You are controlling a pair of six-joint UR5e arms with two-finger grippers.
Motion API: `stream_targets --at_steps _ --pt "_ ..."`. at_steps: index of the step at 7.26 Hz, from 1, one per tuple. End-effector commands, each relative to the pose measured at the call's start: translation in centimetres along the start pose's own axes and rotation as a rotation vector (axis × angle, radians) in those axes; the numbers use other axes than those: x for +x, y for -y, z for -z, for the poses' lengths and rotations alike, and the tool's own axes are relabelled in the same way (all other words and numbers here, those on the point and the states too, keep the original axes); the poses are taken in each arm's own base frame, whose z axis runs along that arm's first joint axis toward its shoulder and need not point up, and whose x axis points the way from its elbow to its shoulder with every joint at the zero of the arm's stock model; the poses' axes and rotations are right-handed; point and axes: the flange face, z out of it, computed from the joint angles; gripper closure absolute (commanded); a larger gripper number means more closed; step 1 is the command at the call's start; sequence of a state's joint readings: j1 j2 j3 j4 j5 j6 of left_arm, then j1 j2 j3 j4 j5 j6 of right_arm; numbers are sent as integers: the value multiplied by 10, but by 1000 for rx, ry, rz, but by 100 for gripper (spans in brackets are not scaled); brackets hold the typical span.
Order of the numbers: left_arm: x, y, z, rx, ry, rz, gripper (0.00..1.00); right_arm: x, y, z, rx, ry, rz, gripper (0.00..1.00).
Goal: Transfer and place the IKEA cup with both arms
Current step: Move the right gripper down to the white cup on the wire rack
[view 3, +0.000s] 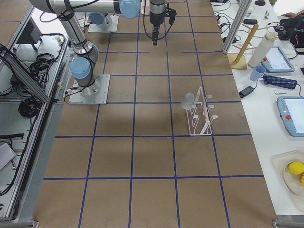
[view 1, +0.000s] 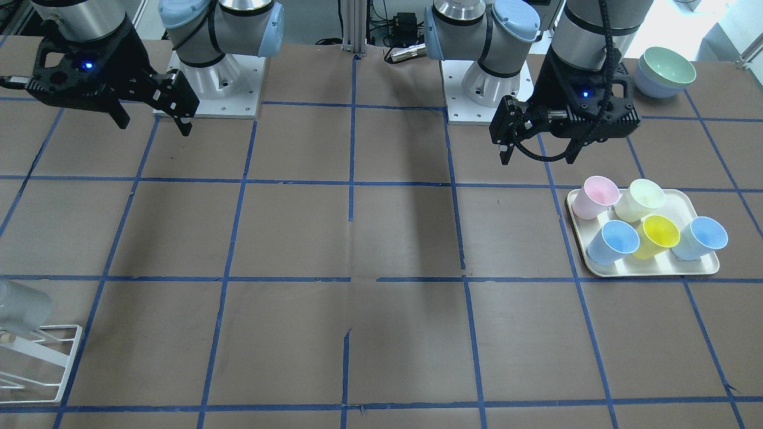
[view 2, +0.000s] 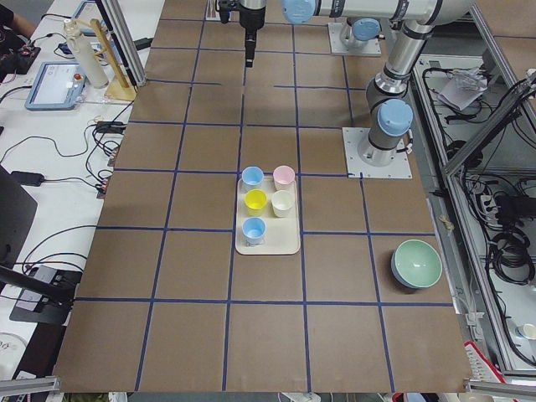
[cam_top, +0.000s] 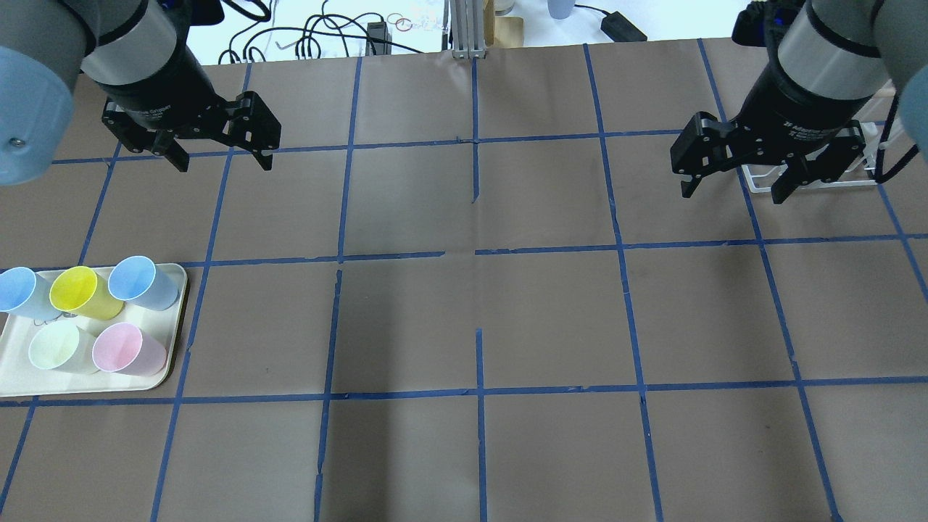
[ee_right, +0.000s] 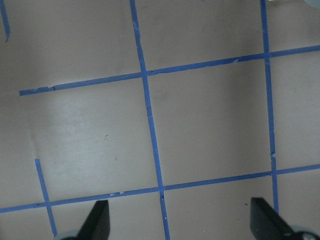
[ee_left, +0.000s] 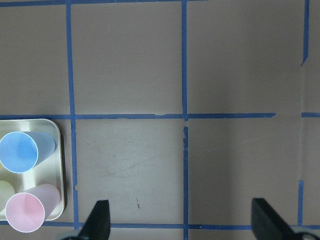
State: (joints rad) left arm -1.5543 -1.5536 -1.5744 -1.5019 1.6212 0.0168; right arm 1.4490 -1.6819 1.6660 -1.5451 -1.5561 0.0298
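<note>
The IKEA cup, pale grey, hangs tilted on a peg of a white wire rack at the table's end on my right. It also shows in the exterior right view. My right gripper is open and empty, held above the table well away from the rack. It also shows in the front-facing view. My left gripper is open and empty, held above the table beside the tray. It also shows in the front-facing view. Both wrist views show bare taped table between open fingers.
A cream tray on my left holds pink, pale green, yellow and two blue cups. Stacked pastel bowls stand near the left arm's base. Blue tape lines grid the brown table.
</note>
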Motion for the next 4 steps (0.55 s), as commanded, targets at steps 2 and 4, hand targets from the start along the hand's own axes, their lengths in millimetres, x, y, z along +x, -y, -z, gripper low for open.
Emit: stream_targets --at_steps 2,4 --pt "-4 2 6 -56 0 7 0 75 54 -24 24 0 90 0" --pt "-1 4 7 -58 -23 6 0 125 86 -43 62 -10 205 0"
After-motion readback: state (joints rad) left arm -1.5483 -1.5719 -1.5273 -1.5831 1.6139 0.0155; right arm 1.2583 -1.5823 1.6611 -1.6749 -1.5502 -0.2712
